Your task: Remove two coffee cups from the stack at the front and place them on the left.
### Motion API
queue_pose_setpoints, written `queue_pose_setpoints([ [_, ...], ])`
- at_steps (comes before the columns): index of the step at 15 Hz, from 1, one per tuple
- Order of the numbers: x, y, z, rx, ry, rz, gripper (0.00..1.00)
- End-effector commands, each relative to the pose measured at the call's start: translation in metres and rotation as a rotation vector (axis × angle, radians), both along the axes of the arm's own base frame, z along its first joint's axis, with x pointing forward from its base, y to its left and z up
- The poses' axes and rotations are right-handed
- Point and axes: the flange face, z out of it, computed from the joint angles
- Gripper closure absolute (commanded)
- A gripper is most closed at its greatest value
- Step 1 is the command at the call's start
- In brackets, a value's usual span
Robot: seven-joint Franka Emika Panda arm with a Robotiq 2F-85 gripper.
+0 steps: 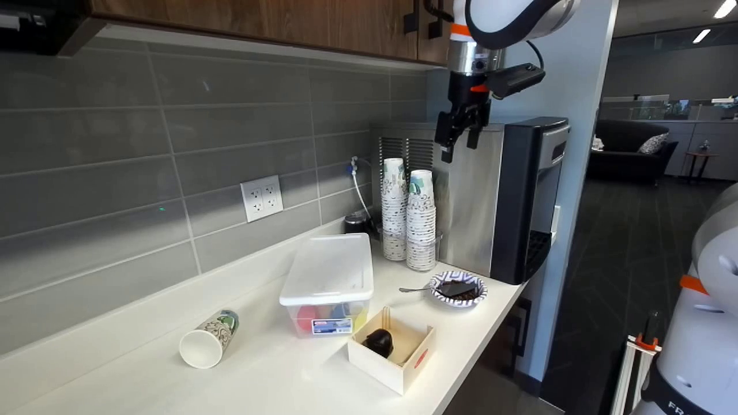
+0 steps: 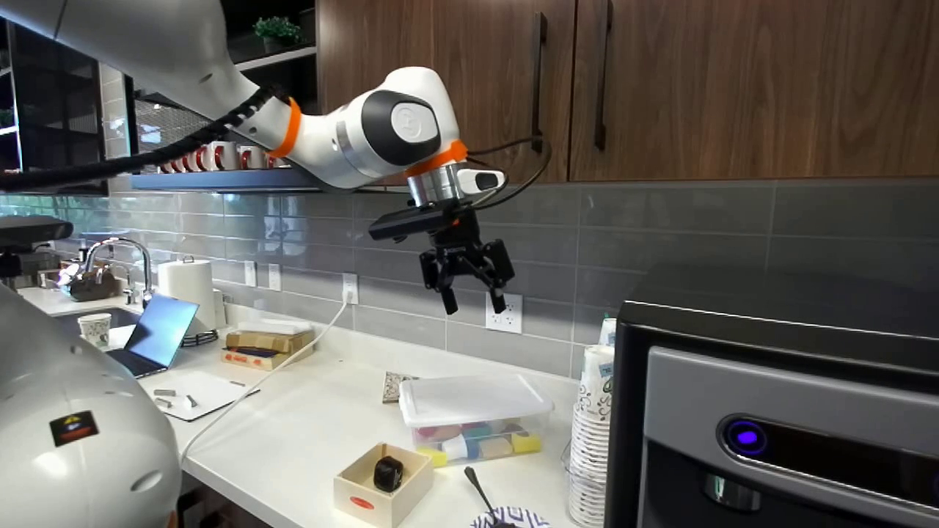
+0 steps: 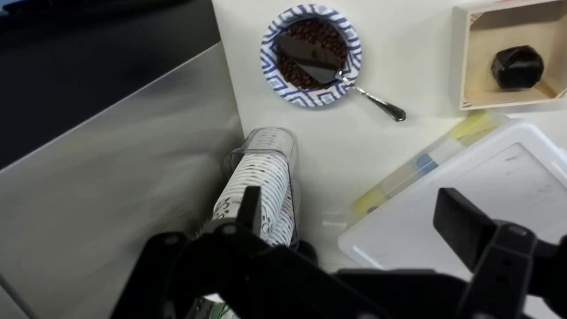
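The front stack (image 1: 421, 236) is a tall column of nested white paper cups with bluish print, standing beside the steel machine. It also shows in an exterior view (image 2: 589, 462), partly behind the machine, and in the wrist view (image 3: 261, 181). The coffee cups at its top (image 1: 421, 185) sit nested, so single cups are hard to tell apart. A second stack (image 1: 394, 213) stands just behind it. My gripper (image 1: 460, 147) is open and empty, above the counter and higher than the stacks. It also shows open in an exterior view (image 2: 475, 302) and in the wrist view (image 3: 354, 217).
A lone cup (image 1: 209, 341) lies on its side on the counter. A clear box with white lid (image 1: 331, 271), a wooden box (image 1: 398, 363) holding a dark object and a patterned bowl (image 1: 458, 288) with a server stand near the stacks. The machine (image 1: 470, 202) and cabinets (image 1: 259, 26) bound the space.
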Motion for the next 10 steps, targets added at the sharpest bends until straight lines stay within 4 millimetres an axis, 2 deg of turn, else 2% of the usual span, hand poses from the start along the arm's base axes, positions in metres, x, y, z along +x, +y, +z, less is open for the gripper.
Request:
queue_pose_setpoints([
  [1,0.044,-0.020,0.000,-0.082,-0.009,0.070,0.00],
  [6,0.095,-0.050,-0.014,-0.095,-0.045,0.195,0.00],
  [10,0.126,-0.067,-0.028,-0.119,-0.029,0.241,0.00],
])
